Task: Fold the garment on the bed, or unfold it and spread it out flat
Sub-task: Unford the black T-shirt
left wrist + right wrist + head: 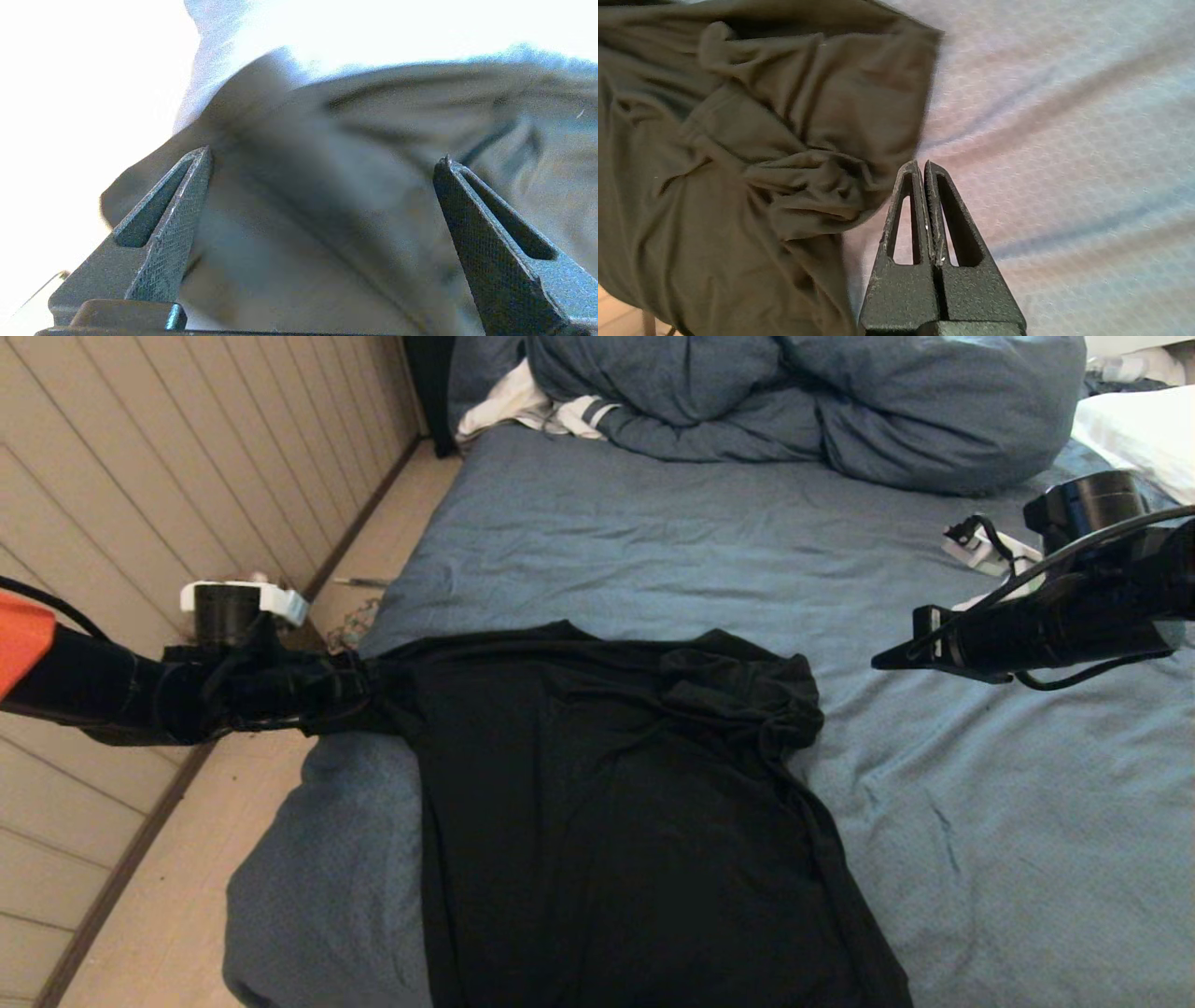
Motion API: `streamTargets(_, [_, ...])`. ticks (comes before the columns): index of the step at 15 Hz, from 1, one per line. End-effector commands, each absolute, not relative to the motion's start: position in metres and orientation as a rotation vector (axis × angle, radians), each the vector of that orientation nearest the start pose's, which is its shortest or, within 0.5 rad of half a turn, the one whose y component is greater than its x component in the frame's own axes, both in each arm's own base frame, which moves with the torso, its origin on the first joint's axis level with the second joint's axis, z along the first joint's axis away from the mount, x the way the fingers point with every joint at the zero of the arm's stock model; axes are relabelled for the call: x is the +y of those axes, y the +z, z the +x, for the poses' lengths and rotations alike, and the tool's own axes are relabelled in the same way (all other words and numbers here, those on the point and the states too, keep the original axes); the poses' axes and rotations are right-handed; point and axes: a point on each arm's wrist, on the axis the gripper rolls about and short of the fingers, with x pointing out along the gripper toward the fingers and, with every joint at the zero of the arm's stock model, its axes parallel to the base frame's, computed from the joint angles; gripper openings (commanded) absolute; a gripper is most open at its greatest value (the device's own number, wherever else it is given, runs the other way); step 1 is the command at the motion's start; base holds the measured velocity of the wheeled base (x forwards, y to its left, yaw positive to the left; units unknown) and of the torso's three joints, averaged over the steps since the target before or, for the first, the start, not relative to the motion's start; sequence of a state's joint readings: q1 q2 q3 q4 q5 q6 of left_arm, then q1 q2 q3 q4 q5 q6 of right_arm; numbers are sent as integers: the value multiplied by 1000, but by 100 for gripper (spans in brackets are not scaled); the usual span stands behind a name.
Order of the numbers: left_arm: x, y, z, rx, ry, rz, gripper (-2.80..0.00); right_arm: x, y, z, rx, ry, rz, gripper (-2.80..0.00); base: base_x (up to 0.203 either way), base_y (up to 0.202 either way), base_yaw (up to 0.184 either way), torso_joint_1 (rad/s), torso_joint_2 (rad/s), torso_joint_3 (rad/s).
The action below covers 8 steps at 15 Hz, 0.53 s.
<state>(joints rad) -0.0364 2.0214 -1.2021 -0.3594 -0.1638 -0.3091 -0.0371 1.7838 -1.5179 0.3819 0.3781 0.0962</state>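
The shirt lies plain side up on the bed, its near end draped over the edge. The left gripper sits at the shirt's left corner, its 2 fingers spread wide with cloth between them, unpinched. The right gripper, fingers pressed together and empty, hovers just beside the bunched right sleeve. The risk: if the left fingers close on too little cloth, the corner slips; the wad by the right fingertips may stay creased.

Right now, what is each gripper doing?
Left gripper: open, at the shirt's edge, holding nothing.
Right gripper: closed, empty, above the bed.
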Motion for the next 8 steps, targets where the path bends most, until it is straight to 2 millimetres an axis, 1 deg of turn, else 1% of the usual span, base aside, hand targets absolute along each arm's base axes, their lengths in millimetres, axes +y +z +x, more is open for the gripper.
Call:
streamTargets(1, [-13, 159, 376, 478, -118, -331, 0, -3, 256, 333, 664, 303, 228, -280, 0, 0, 0, 0, 0, 0])
streamTargets(3, [-12, 154, 357, 503, -116, -324, 0, -3, 256, 333, 665, 303, 227, -280, 0, 0, 0, 0, 0, 0])
streamTargets(5, [-10, 143, 341, 513, -111, -323, 0, -3, 257, 334, 660, 303, 224, -280, 0, 0, 0, 0, 0, 0])
streamTargets(6, [-10, 145, 336, 473, -117, -321, 0, -3, 257, 334, 660, 303, 224, -280, 0, 0, 0, 0, 0, 0])
streamTargets(7, [-10, 151, 332, 437, -123, -319, 0, -3, 255, 334, 666, 304, 225, -280, 0, 0, 0, 0, 0, 0])
streamTargets(8, [-9, 163, 332, 396, -128, -317, 0, -3, 255, 334, 667, 304, 225, -280, 0, 0, 0, 0, 0, 0])
